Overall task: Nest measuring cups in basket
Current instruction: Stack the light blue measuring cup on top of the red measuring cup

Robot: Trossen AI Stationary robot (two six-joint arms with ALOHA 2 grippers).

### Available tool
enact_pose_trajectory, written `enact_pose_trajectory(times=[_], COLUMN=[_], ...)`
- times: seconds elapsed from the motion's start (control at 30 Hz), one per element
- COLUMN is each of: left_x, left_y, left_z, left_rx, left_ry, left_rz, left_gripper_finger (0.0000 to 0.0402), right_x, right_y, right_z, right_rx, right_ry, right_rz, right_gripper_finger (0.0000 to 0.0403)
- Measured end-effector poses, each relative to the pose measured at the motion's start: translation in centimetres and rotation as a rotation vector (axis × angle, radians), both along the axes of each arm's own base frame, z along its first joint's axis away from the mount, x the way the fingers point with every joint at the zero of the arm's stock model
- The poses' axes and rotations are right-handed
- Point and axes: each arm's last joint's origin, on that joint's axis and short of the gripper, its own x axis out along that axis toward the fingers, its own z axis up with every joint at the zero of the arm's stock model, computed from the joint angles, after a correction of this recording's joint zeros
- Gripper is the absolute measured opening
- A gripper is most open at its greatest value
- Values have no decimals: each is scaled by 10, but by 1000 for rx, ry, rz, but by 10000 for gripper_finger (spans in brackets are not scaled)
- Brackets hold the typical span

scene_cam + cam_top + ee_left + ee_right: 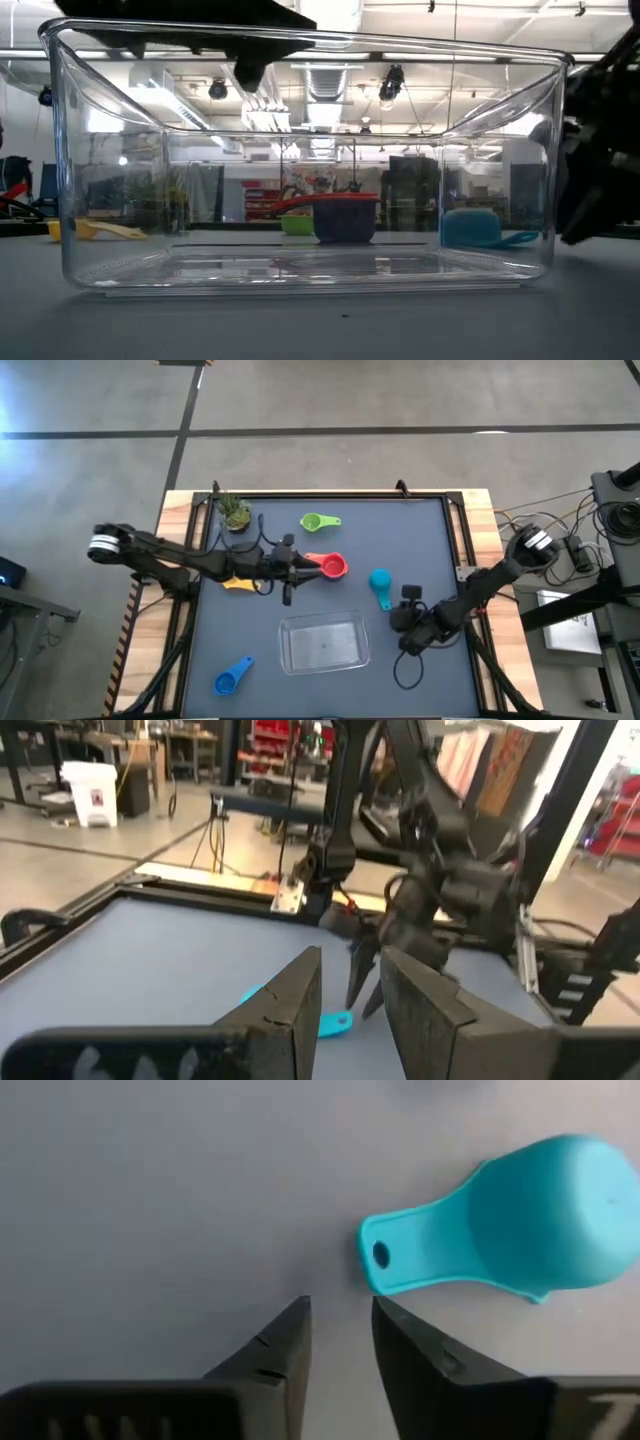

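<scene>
On the dark blue table mat [430, 530], the empty clear basket [323, 642] sits at the near centre, the left gripper [296, 567] hovers by the red cup [332, 566] with jaws narrowly parted, and the right gripper [340, 1325], jaws slightly apart and empty, is beside the teal cup's [520, 1230] handle.

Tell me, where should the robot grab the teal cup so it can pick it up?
Probably by its flat handle. The teal cup lies bowl-down on the table, so the round bowl would be hard to pinch, while the thin handle sticks out toward the right end effector. That end effector is open just short of the handle's tip, so coming straight on from that end looks easiest.
</scene>
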Motion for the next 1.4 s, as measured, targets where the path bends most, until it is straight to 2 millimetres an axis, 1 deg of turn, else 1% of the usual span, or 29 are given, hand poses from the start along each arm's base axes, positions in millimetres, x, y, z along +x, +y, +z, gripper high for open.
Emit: enact_pose_trajectory(times=[0.1,0.27,0.37,0.47,0.6,0.7,0.77,0.87,0.9,0.93,1.03,1.07,1.17,1.3,1.4], left_x=[-4,-5,-4,-3,-3,-3,-3,-3,-3,-3,-3,-3,-3,-3,-3], left_y=[0,0,0,0,0,0,0,0,0,0,0,0,0,0,0], left_z=[-3,-4,-4,-4,-5,-5,-5,-5,-5,-5,-5,-5,-5,-5,-5], left_rx=[-6,-7,-7,-11,-13,-13,-13,-14,-14,-14,-13,-13,-13,-13,-13], left_ry=[-20,-15,-4,-3,1,-4,-4,-4,-4,-4,-2,0,1,2,2], left_rz=[0,0,0,0,0,0,0,0,0,0,0,0,-1,-1,-1], left_gripper_finger=[89,89,89,89,89,89,89,89,89,89,89,89,89,89,89], right_x=[6,18,25,27,27,28,29,32,33,34,38,38,43,41,39], right_y=[3,9,13,15,13,12,13,14,15,15,18,18,17,32,44], right_z=[-6,-7,-8,-13,-24,-34,-38,-39,-37,-33,-18,-12,18,53,83], right_rx=[-71,-194,-220,-243,-267,-265,-269,-272,-270,-268,-282,-313,-377,-419,-410], right_ry=[0,2,14,26,63,87,104,98,91,78,23,2,-94,-231,-416], right_rz=[-5,37,70,71,35,7,9,6,3,-2,-54,-81,-175,-192,-201], right_gripper_finger=[139,193,211,215,196,165,133,63,37,24,11,10,9,9,9])
